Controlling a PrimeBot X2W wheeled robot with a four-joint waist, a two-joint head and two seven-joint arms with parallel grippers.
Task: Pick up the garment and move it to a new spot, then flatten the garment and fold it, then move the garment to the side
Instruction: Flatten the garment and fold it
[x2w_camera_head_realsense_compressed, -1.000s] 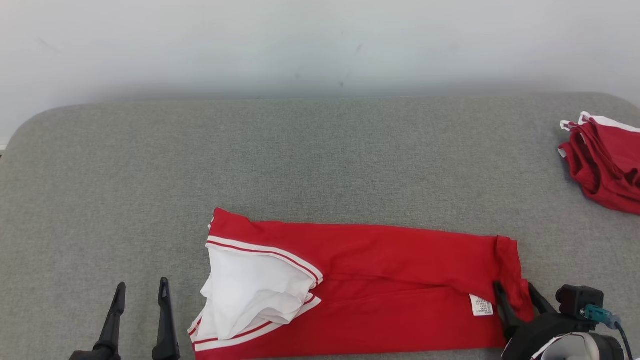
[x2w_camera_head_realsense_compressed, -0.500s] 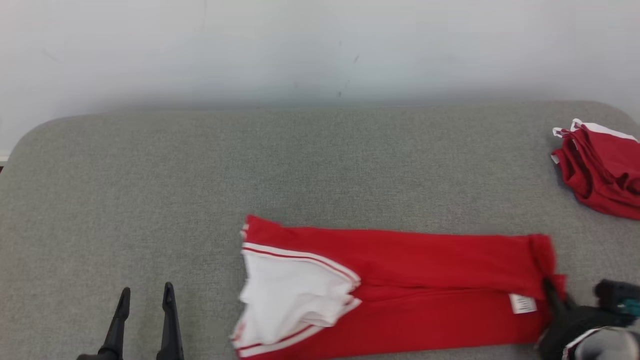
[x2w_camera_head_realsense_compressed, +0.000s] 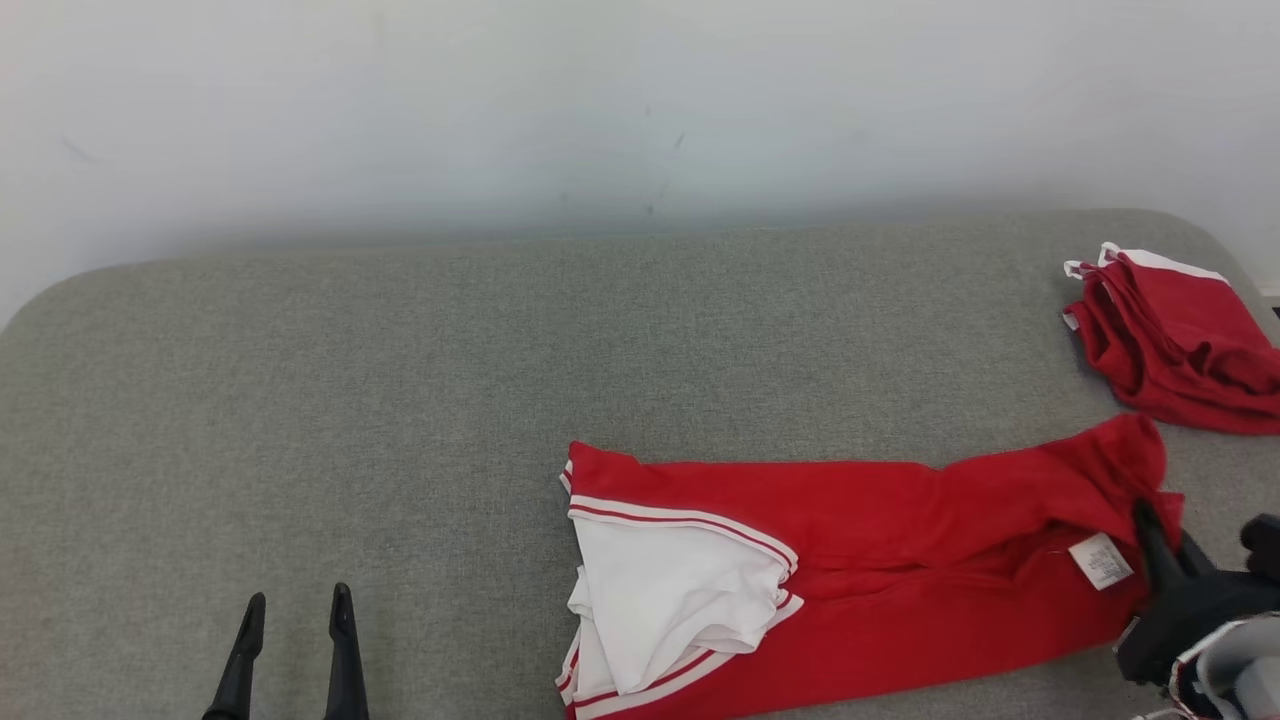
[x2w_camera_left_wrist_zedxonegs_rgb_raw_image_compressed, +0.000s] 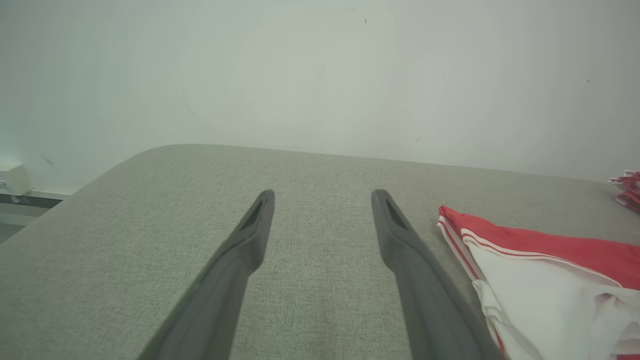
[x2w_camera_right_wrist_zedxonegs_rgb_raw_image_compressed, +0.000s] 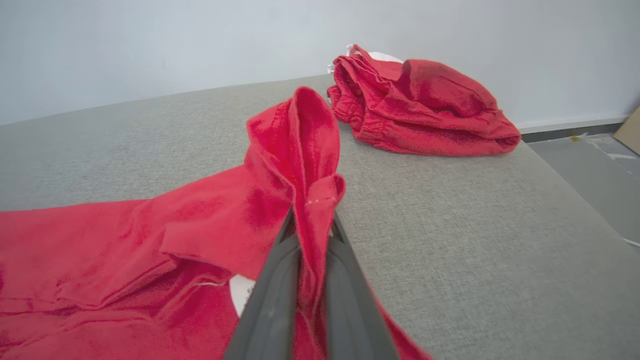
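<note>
The garment (x2w_camera_head_realsense_compressed: 900, 590) is red with white striped trim and a white inner layer. It lies as a long band on the grey table (x2w_camera_head_realsense_compressed: 400, 380), toward the front right. My right gripper (x2w_camera_head_realsense_compressed: 1150, 522) is shut on its right end, which is raised and bunched. In the right wrist view the two fingers (x2w_camera_right_wrist_zedxonegs_rgb_raw_image_compressed: 280, 280) pinch a ridge of the garment (x2w_camera_right_wrist_zedxonegs_rgb_raw_image_compressed: 100, 250), with the right gripper (x2w_camera_right_wrist_zedxonegs_rgb_raw_image_compressed: 311, 220) closed on the cloth. My left gripper (x2w_camera_head_realsense_compressed: 295, 605) stands open over bare table at the front left. In its own view the left gripper (x2w_camera_left_wrist_zedxonegs_rgb_raw_image_compressed: 322, 196) holds nothing, and the garment (x2w_camera_left_wrist_zedxonegs_rgb_raw_image_compressed: 540, 240) lies to its right.
A second red garment (x2w_camera_head_realsense_compressed: 1170, 340) lies crumpled at the table's back right corner, also seen as a red pile (x2w_camera_right_wrist_zedxonegs_rgb_raw_image_compressed: 415, 105) just beyond the held end. A pale wall runs behind the table. The table's right edge (x2w_camera_right_wrist_zedxonegs_rgb_raw_image_compressed: 565, 180) drops to the floor.
My right gripper has shut on the garment's right end and dragged the garment to the right, lifting and bunching that end. The head camera has also shifted. The left gripper stays open.
</note>
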